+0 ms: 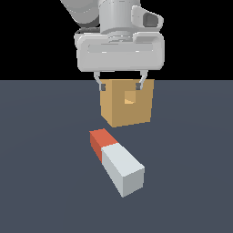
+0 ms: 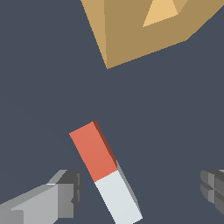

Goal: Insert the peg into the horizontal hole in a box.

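The peg lay flat mid-table, red end toward the box near the far edge. It looked rigid and smooth; I judged the grey part my best hold. My jaws hung wide, empty.

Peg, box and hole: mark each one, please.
peg (image 1: 122,170), exterior view, on its grey-white top face.
box (image 1: 113,111), exterior view, on its front face.
hole (image 1: 130,97), exterior view, inside the square opening.

Tan box, red-orange and grey-white peg, dark slate-blue floor
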